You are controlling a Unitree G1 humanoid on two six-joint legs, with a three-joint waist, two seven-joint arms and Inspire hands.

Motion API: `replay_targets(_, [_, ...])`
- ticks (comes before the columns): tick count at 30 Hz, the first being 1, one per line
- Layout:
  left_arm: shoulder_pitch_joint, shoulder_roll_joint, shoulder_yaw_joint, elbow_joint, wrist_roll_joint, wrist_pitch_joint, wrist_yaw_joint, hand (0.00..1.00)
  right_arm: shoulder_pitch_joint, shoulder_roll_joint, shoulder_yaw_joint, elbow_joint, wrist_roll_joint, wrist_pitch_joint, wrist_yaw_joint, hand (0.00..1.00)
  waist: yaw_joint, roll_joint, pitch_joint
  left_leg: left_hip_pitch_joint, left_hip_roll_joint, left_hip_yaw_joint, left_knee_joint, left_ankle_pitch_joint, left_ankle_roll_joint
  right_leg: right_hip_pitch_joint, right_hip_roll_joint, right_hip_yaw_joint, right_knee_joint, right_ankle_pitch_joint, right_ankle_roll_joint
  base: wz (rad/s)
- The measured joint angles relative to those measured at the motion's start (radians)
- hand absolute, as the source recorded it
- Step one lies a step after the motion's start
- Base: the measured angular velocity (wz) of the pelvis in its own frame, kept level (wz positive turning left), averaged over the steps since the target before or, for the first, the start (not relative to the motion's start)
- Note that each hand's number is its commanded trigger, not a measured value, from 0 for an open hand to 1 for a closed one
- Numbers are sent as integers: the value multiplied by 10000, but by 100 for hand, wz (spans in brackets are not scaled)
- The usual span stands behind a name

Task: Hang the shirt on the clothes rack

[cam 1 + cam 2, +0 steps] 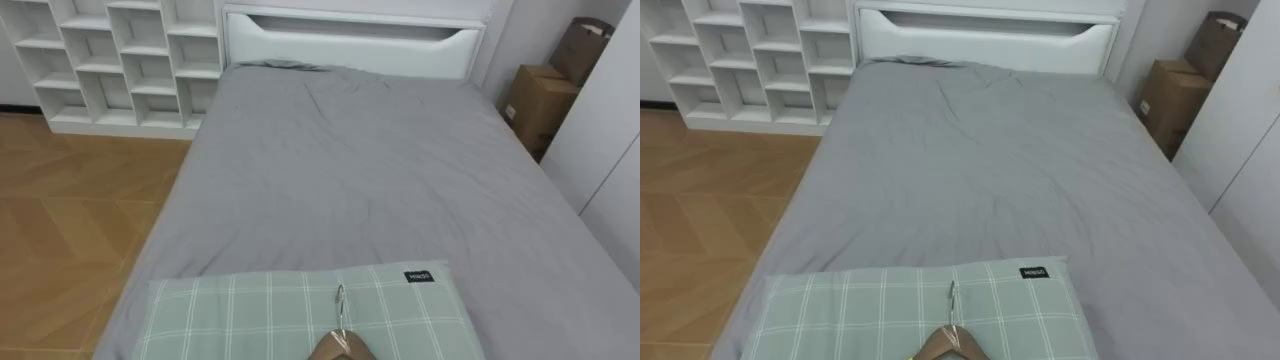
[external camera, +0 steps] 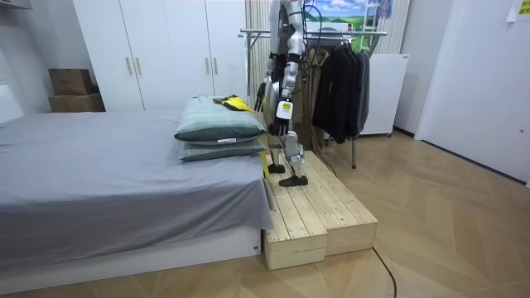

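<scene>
Your left hand (image 2: 284,108) hangs low at the robot's side in the room view. The right hand (image 2: 267,93) sits just beyond the body, nearer the pillows. Both are fully open, and neither has hold of anything.

Just in front of you a wooden hanger (image 1: 948,343) lies on the green checked pillow (image 1: 240,315), at that pillow's near edge, with its metal hook pointing toward the headboard (image 1: 350,48). In the room view a yellow cloth (image 2: 235,102) rests on the same pillow at the end next to the robot. That pillow is the upper of 2 stacked at the near end of the bed (image 1: 380,170), whose grey sheet lies flat.

The robot stands upright on a wooden platform (image 2: 319,211) against that end of the bed. The clothes rack (image 2: 331,35) is close behind it, hung with dark clothes (image 2: 341,79).

Off the bed's far left corner stands a white shelf unit (image 1: 120,60). Off its far right corner, 2 cardboard boxes (image 1: 538,100) sit beside a white wardrobe (image 1: 610,140).
</scene>
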Motion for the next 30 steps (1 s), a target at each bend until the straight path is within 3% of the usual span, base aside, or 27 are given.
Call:
replay_targets(9, [-44,-15,-11,-8,-3,-10,163,0,-15,2,10,-16,23,-1,6,0,-6,-40,34,0,-1,-9,-4,-2,2,-3,-5,22,-1,-10,10,0])
replay_targets(30, [-74,-103,7,17,-214,-41,476,0,50,4,0,4,295,-7,-10,0,-5,-72,17,41,7,85,-12,-4,4,-6,10,82,18,-5,3,0])
